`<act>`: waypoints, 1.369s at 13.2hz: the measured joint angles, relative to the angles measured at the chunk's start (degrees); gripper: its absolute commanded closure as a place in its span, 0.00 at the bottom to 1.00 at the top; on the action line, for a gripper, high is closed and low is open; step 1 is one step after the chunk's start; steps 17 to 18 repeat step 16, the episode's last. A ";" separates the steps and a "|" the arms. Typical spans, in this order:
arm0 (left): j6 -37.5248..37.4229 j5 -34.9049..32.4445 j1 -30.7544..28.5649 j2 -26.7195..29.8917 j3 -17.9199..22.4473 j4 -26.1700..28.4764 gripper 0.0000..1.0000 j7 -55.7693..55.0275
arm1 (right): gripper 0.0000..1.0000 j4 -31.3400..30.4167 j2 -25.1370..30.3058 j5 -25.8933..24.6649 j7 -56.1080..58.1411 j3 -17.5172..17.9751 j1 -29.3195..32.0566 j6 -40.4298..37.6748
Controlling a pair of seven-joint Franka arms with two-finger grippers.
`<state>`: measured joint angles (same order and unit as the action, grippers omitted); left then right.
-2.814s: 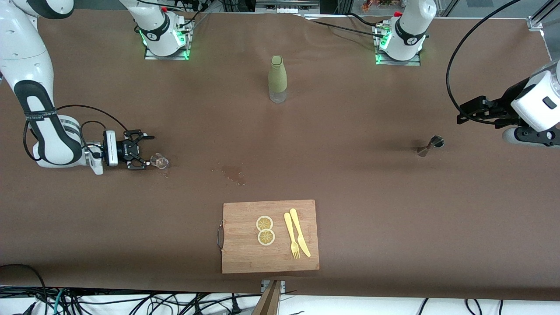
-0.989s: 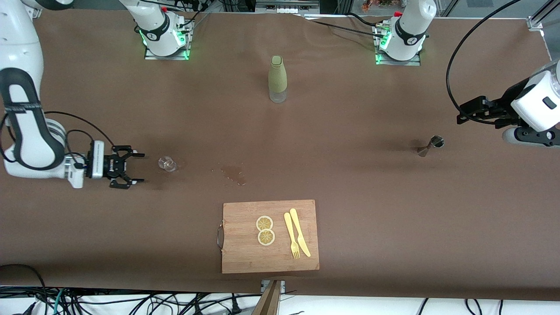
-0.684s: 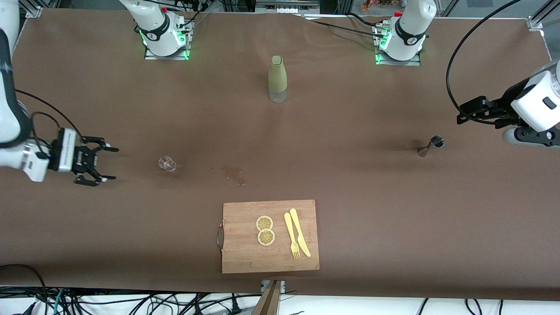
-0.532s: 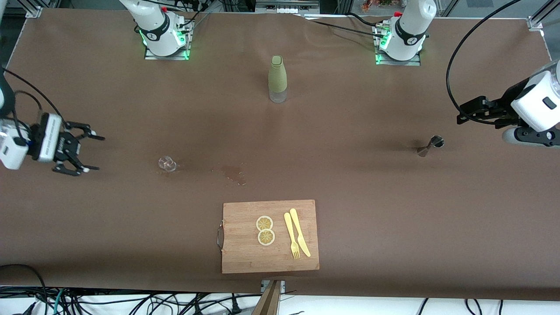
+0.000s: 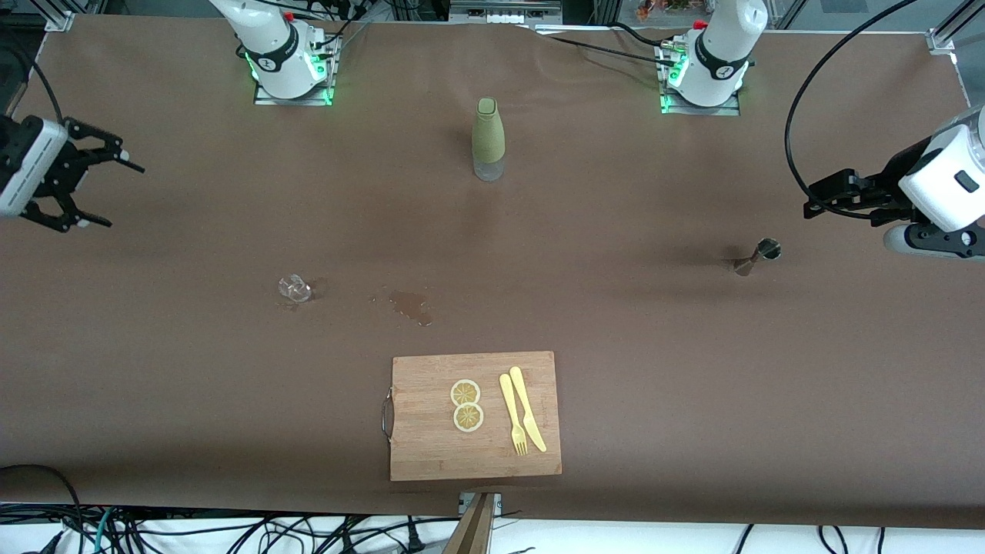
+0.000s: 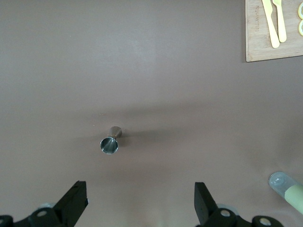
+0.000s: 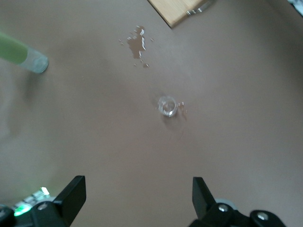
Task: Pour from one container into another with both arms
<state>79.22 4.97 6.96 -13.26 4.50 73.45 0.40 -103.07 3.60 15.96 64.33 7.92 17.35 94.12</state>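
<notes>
A small clear glass (image 5: 294, 288) (image 7: 167, 106) stands upright on the brown table toward the right arm's end, with a few drops beside it. My right gripper (image 5: 123, 196) (image 7: 136, 191) hangs open and empty in the air over that end of the table, well apart from the glass. A metal jigger (image 5: 758, 256) (image 6: 110, 142) stands toward the left arm's end. My left gripper (image 5: 812, 200) (image 6: 139, 194) waits open and empty above the table near the jigger, touching nothing.
A green bottle (image 5: 488, 138) (image 6: 289, 189) (image 7: 21, 53) stands mid-table near the bases. A small spill (image 5: 412, 304) (image 7: 137, 45) lies beside the glass. A wooden cutting board (image 5: 431, 446) (image 6: 258, 47) near the front edge carries lemon slices (image 5: 466, 405), a fork and a knife (image 5: 527, 415).
My right gripper, which was at the glass, has let it go, drawn back toward its end of the table and risen. The glass stays standing. The left arm has not moved.
</notes>
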 measured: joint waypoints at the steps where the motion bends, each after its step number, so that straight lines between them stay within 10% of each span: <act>1: 0.00 0.00 -0.01 0.00 0.00 0.00 0.00 0.00 | 0.00 0.03 1.42 -1.83 -6.01 -0.24 -1.33 -0.92; 7: 0.00 0.00 -0.07 0.00 0.00 0.00 0.00 0.00 | 0.00 4.04 3.46 -9.41 -38.07 -2.19 -9.82 -7.16; 18: 0.00 0.00 -0.09 0.00 0.00 0.00 0.00 0.00 | 0.00 6.40 3.40 -12.76 -50.70 -2.64 -13.61 -8.41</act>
